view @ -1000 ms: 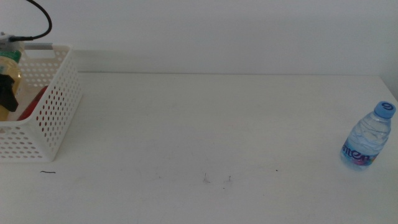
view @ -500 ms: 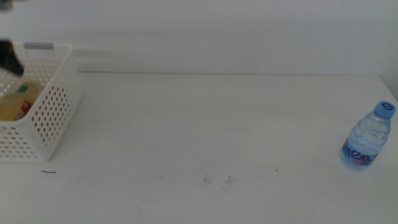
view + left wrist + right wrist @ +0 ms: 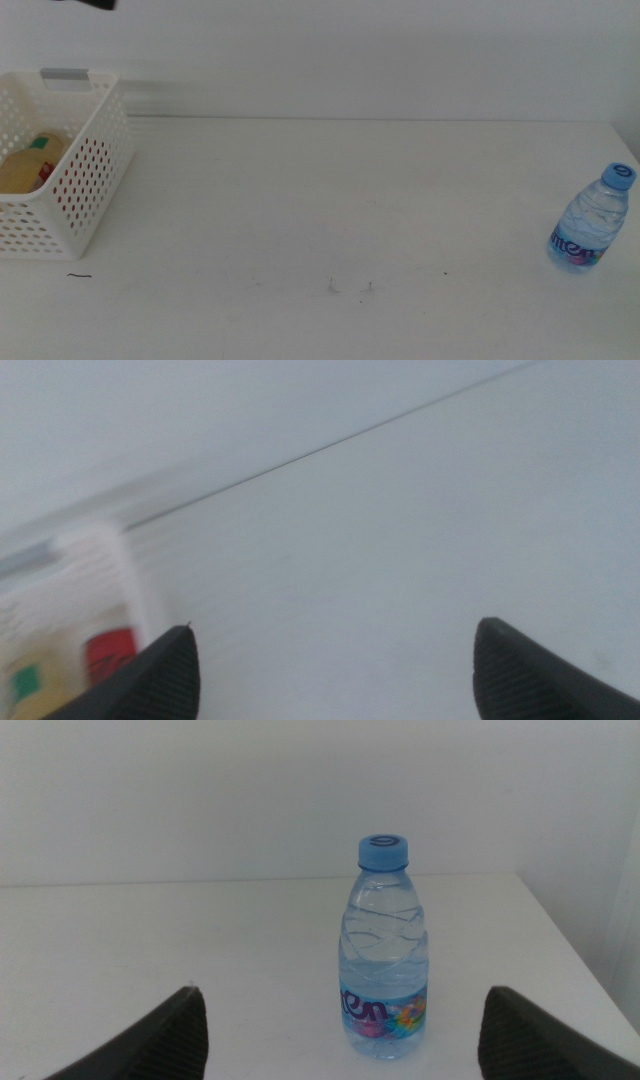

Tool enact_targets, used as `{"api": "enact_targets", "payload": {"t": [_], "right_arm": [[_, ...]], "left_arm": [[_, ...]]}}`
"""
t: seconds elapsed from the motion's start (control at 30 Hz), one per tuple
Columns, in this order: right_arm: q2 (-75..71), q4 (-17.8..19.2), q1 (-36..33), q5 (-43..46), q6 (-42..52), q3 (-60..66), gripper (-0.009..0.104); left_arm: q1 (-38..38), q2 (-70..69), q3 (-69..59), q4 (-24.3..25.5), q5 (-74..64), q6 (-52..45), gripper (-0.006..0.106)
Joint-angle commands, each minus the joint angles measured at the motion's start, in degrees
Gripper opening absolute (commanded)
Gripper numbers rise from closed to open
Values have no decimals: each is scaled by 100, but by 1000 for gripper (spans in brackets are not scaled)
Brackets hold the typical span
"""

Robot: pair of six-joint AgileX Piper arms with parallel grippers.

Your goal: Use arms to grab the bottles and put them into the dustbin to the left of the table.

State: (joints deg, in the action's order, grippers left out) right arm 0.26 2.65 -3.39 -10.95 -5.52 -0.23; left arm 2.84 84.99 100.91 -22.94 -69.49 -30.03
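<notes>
Readable text: only fragments on one label

You can make out dark purple letters on the water bottle [image 3: 384, 950] label: "en" from the right wrist view and roughly "nte" from the middle view (the brand is cut off by the curve). The tea bottle [image 3: 25, 166] label in the dustbin [image 3: 88, 190] is too small to read.

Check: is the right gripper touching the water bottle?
Apart. In the right wrist view, the right gripper is open, and the water bottle stands upright beyond it with bare table between.
</notes>
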Motion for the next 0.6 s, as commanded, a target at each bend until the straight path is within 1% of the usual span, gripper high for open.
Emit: {"api": "enact_targets", "payload": {"t": [0.0, 0.07, 0.2, 0.27, 0.33, 0.4, 0.5, 0.57], "right_arm": [[-26, 13, 52, 66, 10, 23, 91], [-26, 13, 52, 66, 10, 23, 91], [-26, 13, 52, 66, 10, 23, 91], [-26, 13, 52, 66, 10, 23, 91], [-26, 13, 52, 66, 10, 23, 91], [-26, 13, 52, 66, 10, 23, 91], [-26, 13, 52, 66, 10, 23, 91], [-26, 13, 52, 66, 10, 23, 91]], "left_arm": [[-392, -424, -282, 11, 20, 46, 94], [-756, -791, -678, 176, 293, 58, 94], [-1408, -1632, -1717, 648, 542, 919, 94], [-1676, -2111, -2182, 896, 681, 1078, 94], [-1942, -2629, -2562, 974, 880, 1165, 94], [-2174, -3074, -2794, 1085, 945, 1486, 94], [-2533, -3674, -3006, 1377, 856, 2196, 94], [-2787, -4092, -3129, 1461, 871, 2568, 94]]}}
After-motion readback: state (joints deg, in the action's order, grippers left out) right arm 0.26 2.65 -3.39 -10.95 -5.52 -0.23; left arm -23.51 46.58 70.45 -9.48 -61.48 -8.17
